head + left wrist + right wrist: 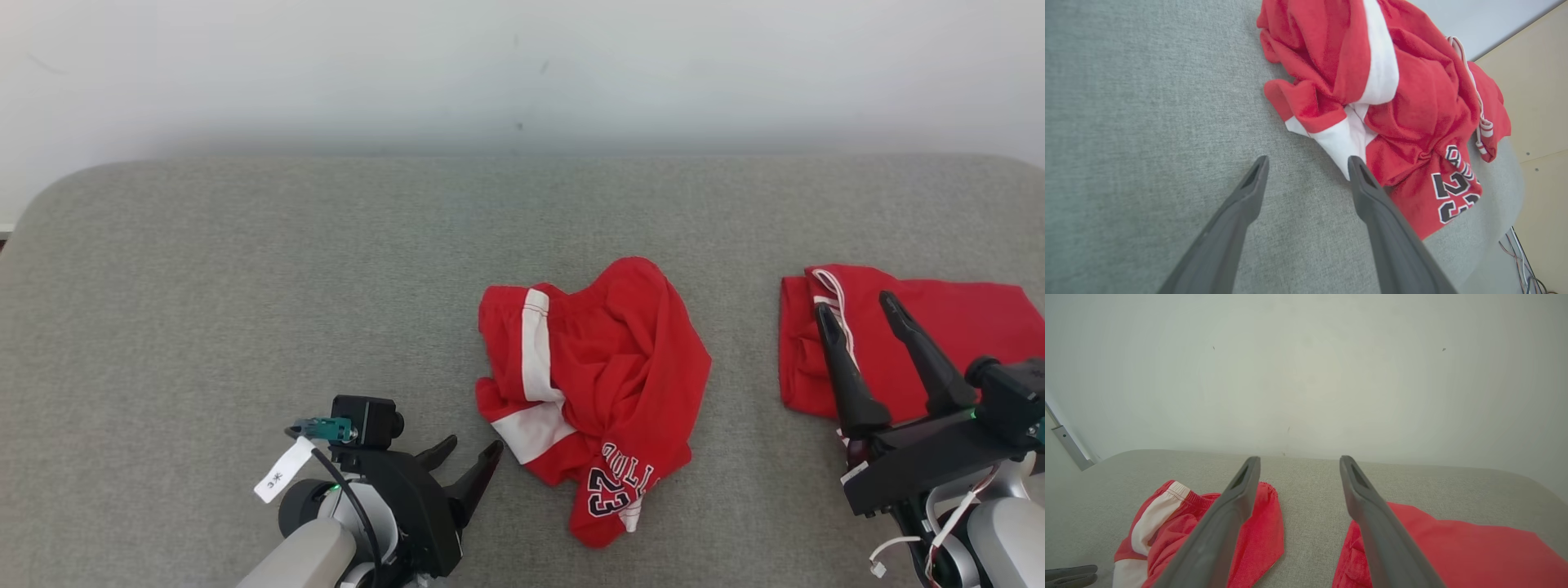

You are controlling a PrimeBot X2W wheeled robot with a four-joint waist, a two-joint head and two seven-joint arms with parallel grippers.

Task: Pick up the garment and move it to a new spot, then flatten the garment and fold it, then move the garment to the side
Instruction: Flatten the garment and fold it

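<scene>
Grey fabric surface [245, 269]; plain pale wall [522, 65] behind.

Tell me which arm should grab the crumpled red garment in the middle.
Left: the left gripper, open, lies beside the white-striped edge of the crumpled garment, aimed at it; the right gripper is over the other garment.

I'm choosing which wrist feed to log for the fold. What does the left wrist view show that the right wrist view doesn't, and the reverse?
Left wrist view: the 23 print on the crumpled red garment, and cables past the grey cushion's edge. Right wrist view: the right tool, open, pointing at the wall, and a metal bar at the left edge. Both: the crumpled garment's white stripe, the second red garment, the cushion, and the left tool, open.
</scene>
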